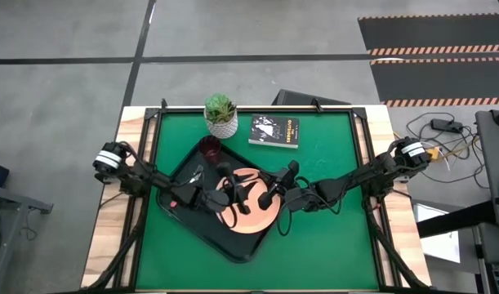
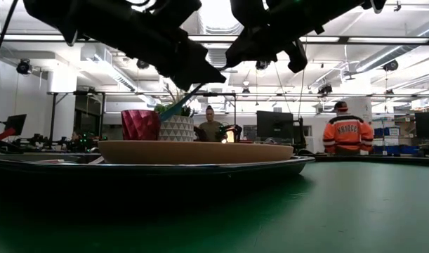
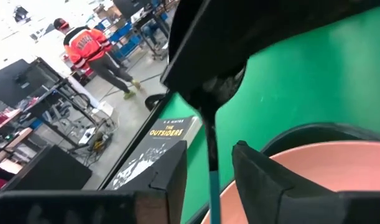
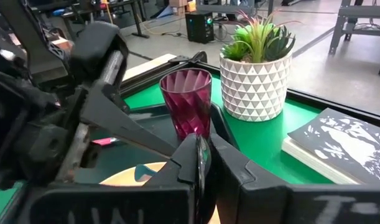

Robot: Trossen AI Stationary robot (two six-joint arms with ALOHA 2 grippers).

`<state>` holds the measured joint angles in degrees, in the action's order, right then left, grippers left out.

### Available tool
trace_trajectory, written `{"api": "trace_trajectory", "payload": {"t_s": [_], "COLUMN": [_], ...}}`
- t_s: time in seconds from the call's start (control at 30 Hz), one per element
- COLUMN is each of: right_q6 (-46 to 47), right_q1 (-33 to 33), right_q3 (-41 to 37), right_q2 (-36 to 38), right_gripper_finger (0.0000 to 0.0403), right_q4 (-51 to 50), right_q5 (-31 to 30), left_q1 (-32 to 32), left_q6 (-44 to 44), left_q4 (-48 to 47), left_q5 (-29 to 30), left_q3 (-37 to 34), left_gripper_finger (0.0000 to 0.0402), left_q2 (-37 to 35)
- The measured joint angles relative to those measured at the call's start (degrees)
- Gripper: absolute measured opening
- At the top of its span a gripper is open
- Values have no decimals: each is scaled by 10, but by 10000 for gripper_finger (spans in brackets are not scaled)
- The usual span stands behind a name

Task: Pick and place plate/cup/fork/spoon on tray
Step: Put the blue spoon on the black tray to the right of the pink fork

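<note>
in the low view, the rim of the tray (image 2: pixel 200 169) is seen nearest, across the lower left of the frame, with the plate (image 2: pixel 194 151) lying flat in it. above the plate, at upper centre, the spoon (image 2: pixel 177 107) is held by its metal end, and its teal handle slopes down to the left; it is passed between both claws. in the left wrist view the left claw (image 3: pixel 209 180) is seen closing around the handle, while in the right wrist view the right claw (image 4: pixel 201 163) is pressed together on its thin metal end. farther back, the cup (image 2: pixel 140 124) stands upright on the tray, with the plant pot (image 2: pixel 176 126) just beyond it. the fork (image 1: pixel 180 193) is taken to lie at the tray's left side.

the handover is judged best done by one claw being released only while the other grip is firm, then the spoon being lowered level to a bare part of the tray, clear of the plate and the cup.
</note>
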<state>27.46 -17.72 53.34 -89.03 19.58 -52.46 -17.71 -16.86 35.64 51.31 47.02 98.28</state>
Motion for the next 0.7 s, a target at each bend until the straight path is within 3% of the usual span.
{"api": "trace_trajectory", "payload": {"t_s": [0.47, 0.7], "right_q6": [7, 5], "right_q1": [0, 0], "right_q3": [0, 0], "right_q2": [0, 0], "right_gripper_finger": [13, 17], "right_q4": [0, 0], "right_q5": [3, 3], "left_q1": [0, 0], "left_q6": [2, 26], "left_q4": [-2, -2], "left_q5": [-4, -6], "left_q3": [0, 0], "left_gripper_finger": [9, 3], "left_q2": [0, 0]}}
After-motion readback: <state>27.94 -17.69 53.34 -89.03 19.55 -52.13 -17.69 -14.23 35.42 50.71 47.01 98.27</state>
